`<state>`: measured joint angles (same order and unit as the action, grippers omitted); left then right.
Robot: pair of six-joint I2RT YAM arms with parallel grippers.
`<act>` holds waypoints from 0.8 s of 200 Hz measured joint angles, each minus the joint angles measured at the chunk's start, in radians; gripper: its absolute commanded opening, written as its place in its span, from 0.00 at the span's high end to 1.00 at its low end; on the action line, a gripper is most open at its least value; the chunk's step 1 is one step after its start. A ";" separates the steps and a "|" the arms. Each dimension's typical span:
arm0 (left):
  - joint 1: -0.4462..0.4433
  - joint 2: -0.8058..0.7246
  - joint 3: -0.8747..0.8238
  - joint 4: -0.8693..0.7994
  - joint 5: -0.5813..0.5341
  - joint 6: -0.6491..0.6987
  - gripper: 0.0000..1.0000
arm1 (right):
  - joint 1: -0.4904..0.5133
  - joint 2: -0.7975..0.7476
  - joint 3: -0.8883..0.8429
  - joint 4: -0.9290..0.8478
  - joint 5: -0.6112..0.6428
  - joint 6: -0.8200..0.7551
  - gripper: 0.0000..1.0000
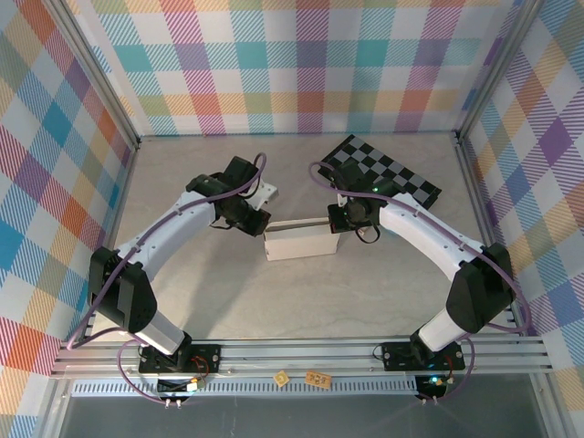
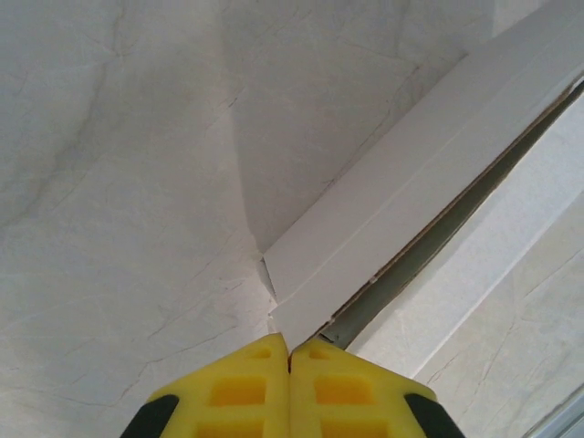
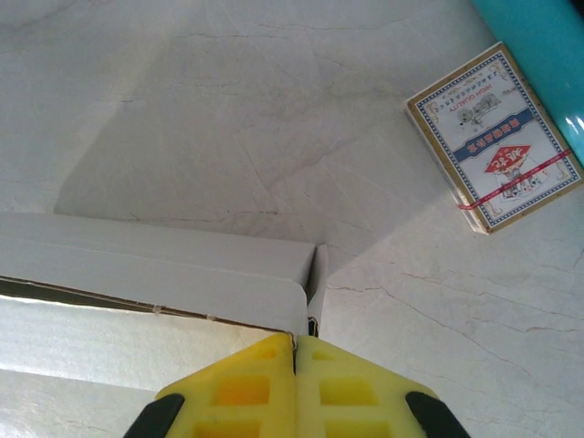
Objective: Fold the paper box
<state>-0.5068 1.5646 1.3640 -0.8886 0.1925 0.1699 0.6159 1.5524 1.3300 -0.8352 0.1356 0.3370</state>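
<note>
Tabletop (image 1: 274, 301) in the overhead view is carrying the paper box (image 1: 301, 239) right in the middle. It's sitting between the two arms, with the left tool (image 1: 262, 226) at its left end and the right tool (image 1: 334, 222) at its right end. My guess is they're taking one end each so the thin card isn't twisting or sliding while the lid is being worked down. The checkered board (image 1: 383, 169) is lying behind the right arm, apart from the box. In the left wrist view the left tool (image 2: 290, 345) is showing its yellow fingers (image 2: 237, 383) pressed together with no gap. The corner of the paper box (image 2: 401, 201) is running straight into the seam, so it's looking pinched on that corner flap. The box is reading as plain white card here, with a long top flap lying over the body. A dark slit is running under that flap, so the lid isn't sitting flush yet. In the right wrist view the right tool (image 3: 294, 342) is doing the same thing: fingers (image 3: 347, 388) closed tight, with the end of the paper box (image 3: 164, 265) meeting the seam. The same dark gap is showing along the front edge, and a small end tab is standing up at the corner. A printed card packet (image 3: 493, 137) is lying off to the upper right, well apart.
</note>
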 measured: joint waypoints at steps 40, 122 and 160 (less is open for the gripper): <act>0.000 0.002 0.006 -0.020 0.034 -0.103 1.00 | 0.007 0.000 0.000 -0.002 0.027 0.040 1.00; -0.027 0.002 0.008 -0.081 0.078 -0.344 1.00 | 0.065 0.000 -0.002 -0.011 0.123 0.157 1.00; -0.072 -0.010 -0.001 -0.080 0.062 -0.392 1.00 | 0.066 -0.009 -0.014 -0.017 0.154 0.182 1.00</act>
<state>-0.5785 1.5551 1.3628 -0.9684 0.2543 -0.2218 0.6823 1.5436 1.3163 -0.8520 0.2893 0.5190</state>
